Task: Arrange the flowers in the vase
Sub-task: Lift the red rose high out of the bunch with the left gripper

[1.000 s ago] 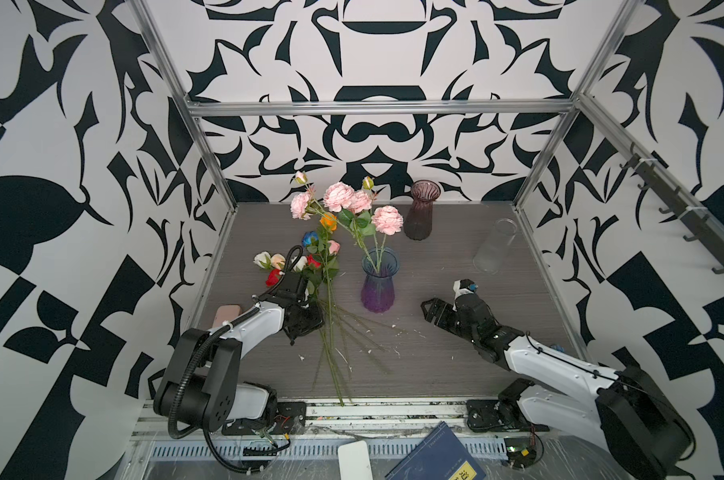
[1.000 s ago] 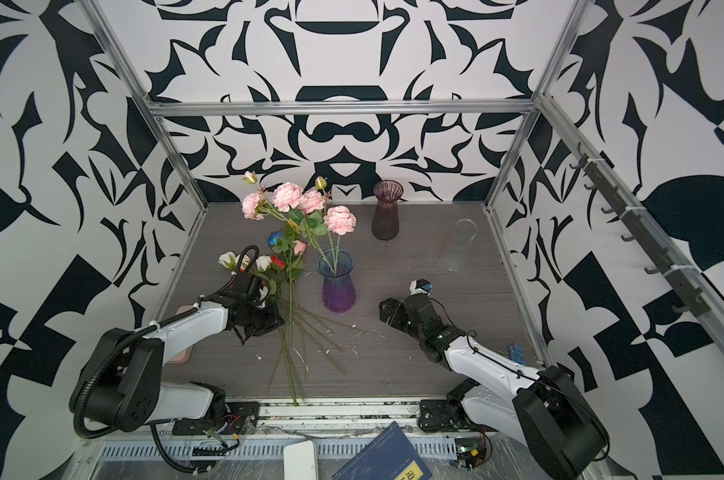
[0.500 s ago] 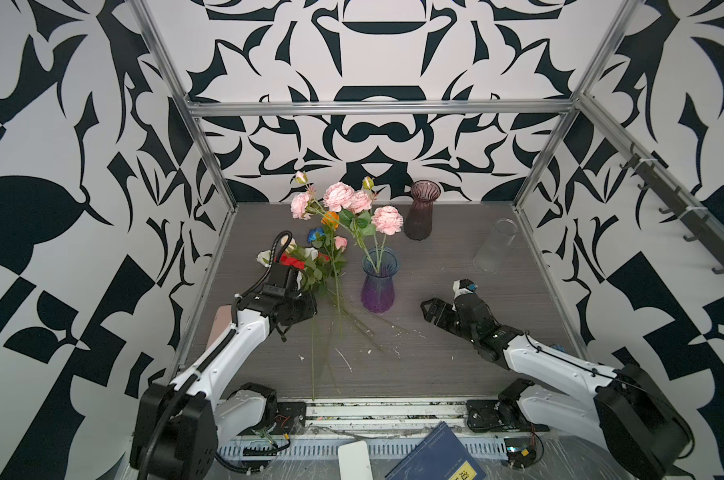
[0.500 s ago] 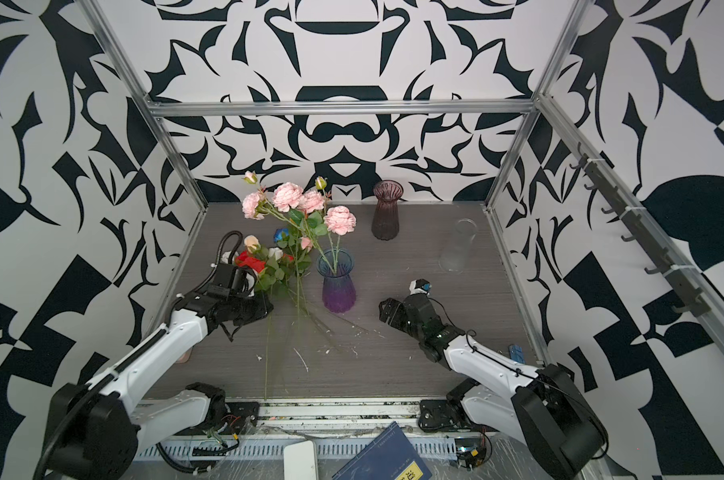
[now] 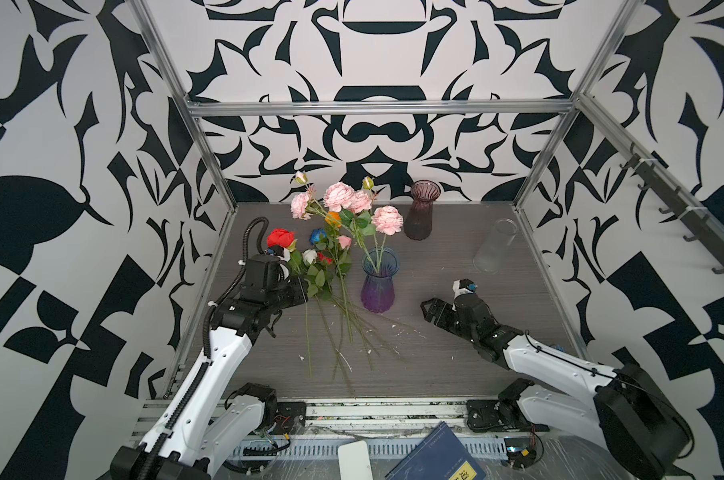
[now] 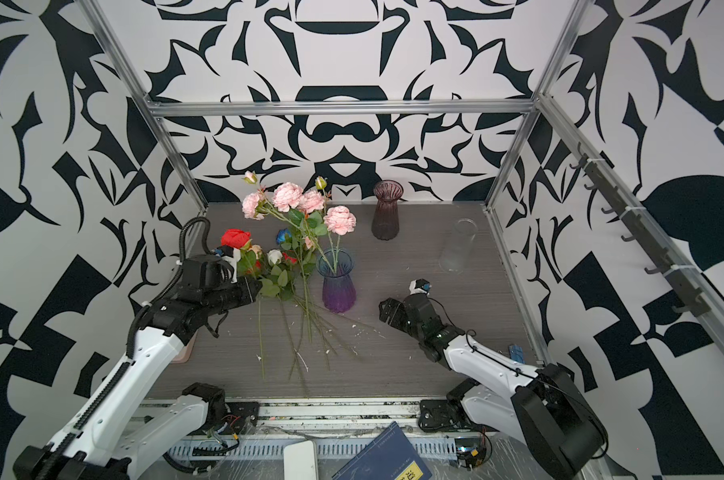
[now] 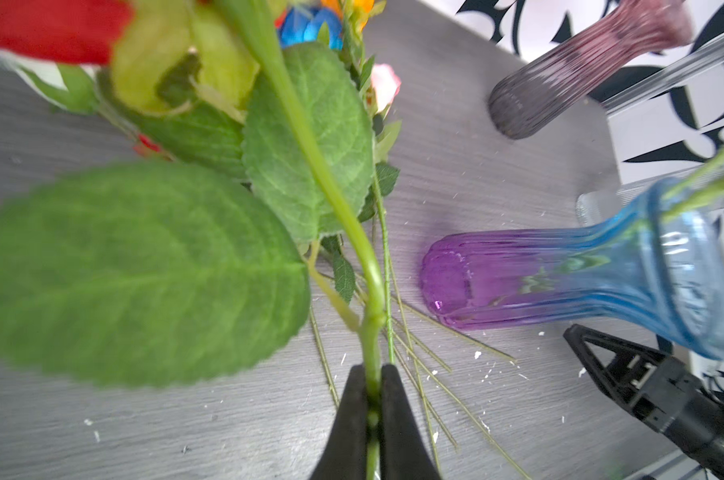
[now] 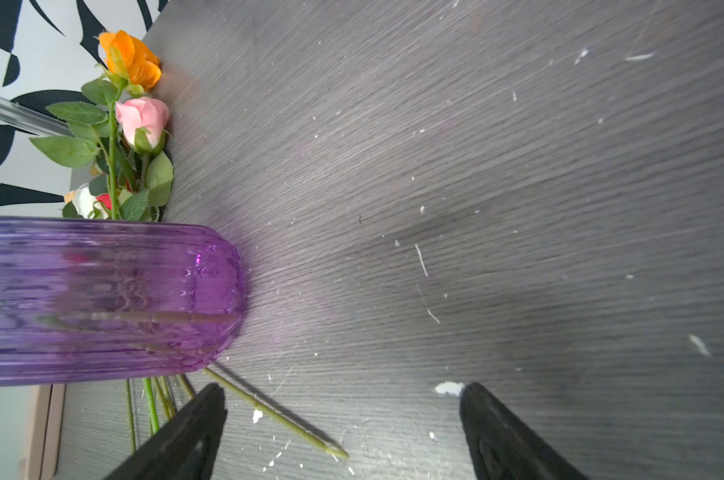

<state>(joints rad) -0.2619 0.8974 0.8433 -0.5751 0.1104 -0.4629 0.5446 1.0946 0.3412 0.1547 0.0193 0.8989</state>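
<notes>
Now the left gripper (image 7: 372,386) is clamping the green stem (image 7: 370,332) of the red artificial rose (image 5: 280,238) near the blue-purple ribbed glass vase (image 5: 377,282). The stem tip wants aiming into its mouth. The right gripper (image 8: 339,415) is idling open.

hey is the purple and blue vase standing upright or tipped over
Upright. In a top view the vase stands on its base on the table, mouth upward, with the pink spray stems standing in it.
</notes>
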